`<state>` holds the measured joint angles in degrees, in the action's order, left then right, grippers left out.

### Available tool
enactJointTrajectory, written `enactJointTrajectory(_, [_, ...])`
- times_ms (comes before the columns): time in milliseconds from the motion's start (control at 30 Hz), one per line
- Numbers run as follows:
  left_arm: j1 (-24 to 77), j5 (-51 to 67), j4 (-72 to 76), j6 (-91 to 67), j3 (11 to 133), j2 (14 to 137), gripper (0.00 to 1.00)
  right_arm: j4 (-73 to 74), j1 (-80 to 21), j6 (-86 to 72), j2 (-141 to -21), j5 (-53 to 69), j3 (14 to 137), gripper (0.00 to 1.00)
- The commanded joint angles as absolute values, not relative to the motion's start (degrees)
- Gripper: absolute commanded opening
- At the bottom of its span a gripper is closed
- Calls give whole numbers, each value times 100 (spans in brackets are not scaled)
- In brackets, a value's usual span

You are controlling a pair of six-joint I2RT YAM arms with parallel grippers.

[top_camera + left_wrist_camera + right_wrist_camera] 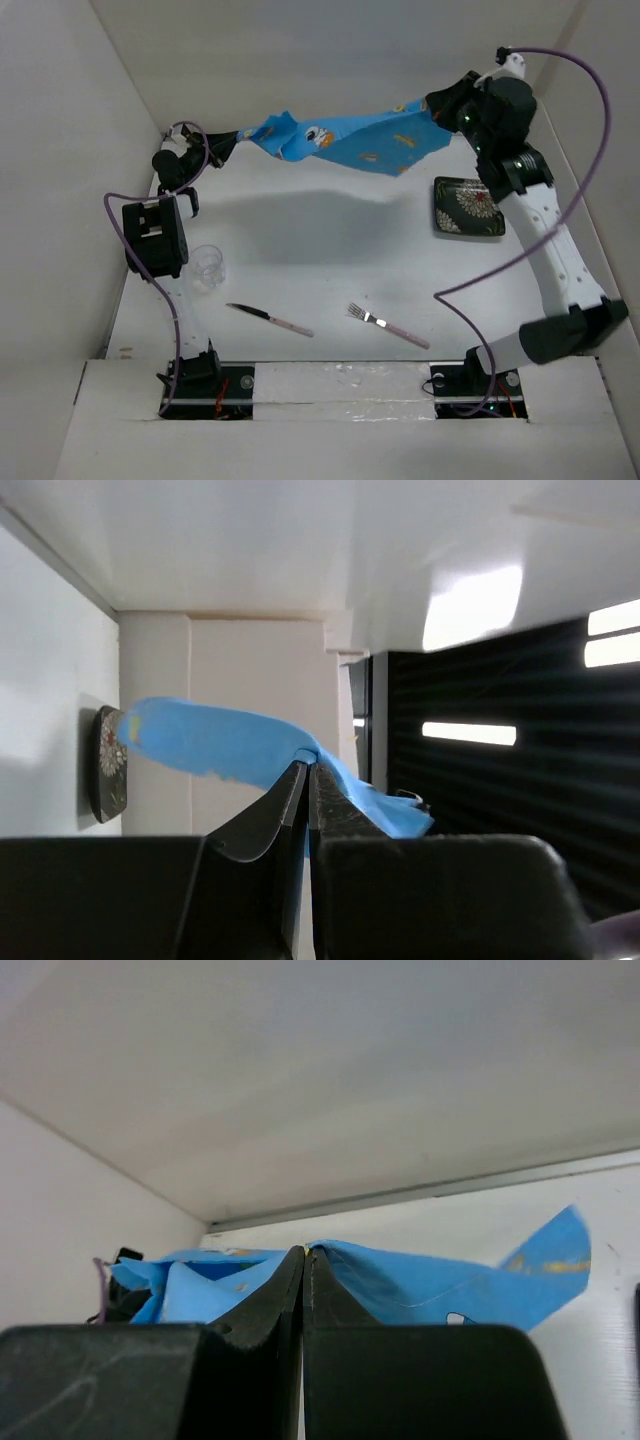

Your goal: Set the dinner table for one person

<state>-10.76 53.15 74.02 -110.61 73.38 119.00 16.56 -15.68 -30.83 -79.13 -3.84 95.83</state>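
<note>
1. Fingers point(270, 825) of the left gripper point(308, 772) are pressed together, and we see them pinching one end of the blue cloth point(215, 742).
2. In the right wrist view, the right gripper point(304, 1252) is likewise closed tight, with the cloth's other end clamped between its tips.
3. From above, we see the cloth stretched between the two grippers across the upper middle of the frame, raised off the surface and sagging slightly.
4. Beneath it lies the dinner table point(320, 250), filling the centre of the frame.
5. On the table, a dark patterned plate point(468, 207) sits at right and a clear glass point(207, 267) at left. A knife point(268, 319) and fork point(388, 325) lie apart along the lower middle.
</note>
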Motion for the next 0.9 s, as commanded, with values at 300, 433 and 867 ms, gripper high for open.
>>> enactJointTrajectory(300, [-949, 4755, 9579, -11249, 8983, 12305, 0, 2953, -1002, -3093, -11029, 429, 13929, 0])
enactJointTrajectory(433, [-1072, 4606, 10072, -11513, 8702, 12077, 0, 2699, -888, -3138, -10522, 843, 13520, 0])
enactJointTrajectory(867, [-1794, 5520, 7024, -8927, 7031, 11218, 99, 1230, -1151, -3314, -8436, 835, 6067, 0])
